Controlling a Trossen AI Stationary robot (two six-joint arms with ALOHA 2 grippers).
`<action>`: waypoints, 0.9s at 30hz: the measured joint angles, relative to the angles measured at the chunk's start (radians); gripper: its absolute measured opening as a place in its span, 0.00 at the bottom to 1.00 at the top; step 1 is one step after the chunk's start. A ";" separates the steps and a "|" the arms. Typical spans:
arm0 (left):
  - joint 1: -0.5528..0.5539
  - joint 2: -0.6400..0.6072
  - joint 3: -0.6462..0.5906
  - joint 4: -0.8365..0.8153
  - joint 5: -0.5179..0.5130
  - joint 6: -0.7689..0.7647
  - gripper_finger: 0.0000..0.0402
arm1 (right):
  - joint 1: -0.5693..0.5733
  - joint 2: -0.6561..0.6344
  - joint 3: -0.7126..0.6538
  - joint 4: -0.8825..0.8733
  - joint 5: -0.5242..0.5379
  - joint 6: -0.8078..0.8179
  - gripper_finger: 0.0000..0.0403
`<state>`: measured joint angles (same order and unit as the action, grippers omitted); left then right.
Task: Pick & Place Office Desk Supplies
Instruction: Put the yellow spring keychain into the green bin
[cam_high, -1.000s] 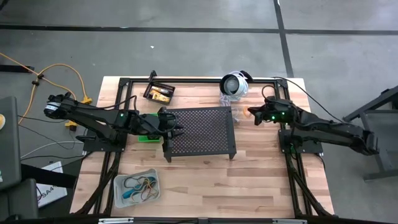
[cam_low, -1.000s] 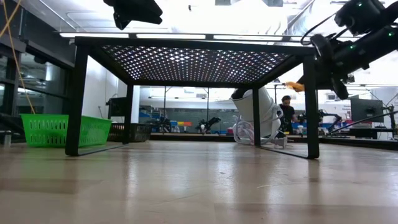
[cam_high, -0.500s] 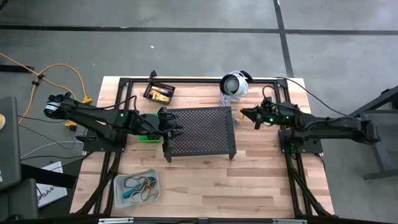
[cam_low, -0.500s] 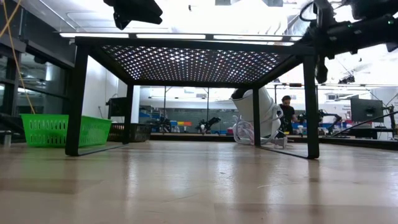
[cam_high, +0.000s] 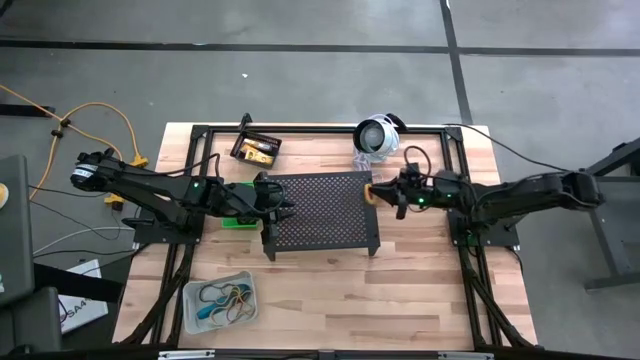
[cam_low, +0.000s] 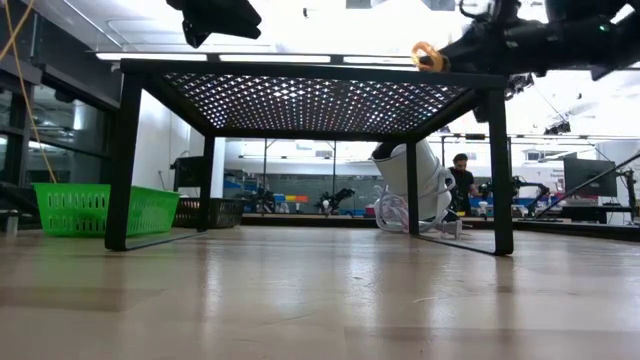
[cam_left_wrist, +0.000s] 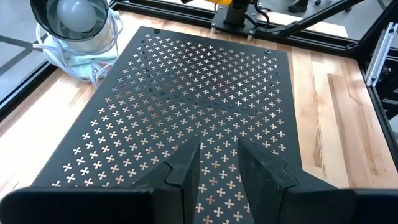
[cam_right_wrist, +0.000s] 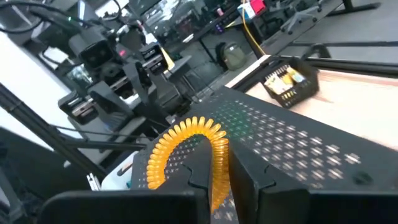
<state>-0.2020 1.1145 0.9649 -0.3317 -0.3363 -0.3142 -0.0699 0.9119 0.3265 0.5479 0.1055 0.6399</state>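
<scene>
Orange coil loop (cam_right_wrist: 186, 152) is pinched in my nearly closed right gripper (cam_high: 372, 193), carried high over the near edge of the perforated stand (cam_high: 325, 210) to clear it, I judge, while my left gripper (cam_left_wrist: 216, 163) hovers part-open and empty over the opposite edge.

a table-level view across a pale wooden tabletop (cam_low: 320, 300). a black perforated metal stand (cam_low: 310, 95) fills the middle. at top right, the right gripper (cam_low: 440, 58), fingers closed, holds an orange coiled loop (cam_low: 428, 57) just above the stand's corner. the left gripper (cam_low: 215, 18) hangs at top left. a green bin (cam_low: 90, 208) sits far left; a white round device (cam_low: 418, 190) sits behind.
</scene>
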 joint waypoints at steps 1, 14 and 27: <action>0.000 0.000 0.000 0.000 0.000 0.000 0.26 | 0.007 0.024 0.019 0.001 0.000 -0.012 0.07; -0.007 0.000 0.000 0.000 0.000 -0.094 0.26 | 0.046 0.256 0.252 -0.021 -0.004 -0.147 0.07; -0.054 0.000 0.000 0.019 0.000 -0.311 0.26 | 0.046 0.373 0.322 -0.022 -0.004 -0.201 0.07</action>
<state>-0.2557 1.1145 0.9649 -0.3130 -0.3363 -0.6247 -0.0238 1.2844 0.6485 0.5259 0.1015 0.4393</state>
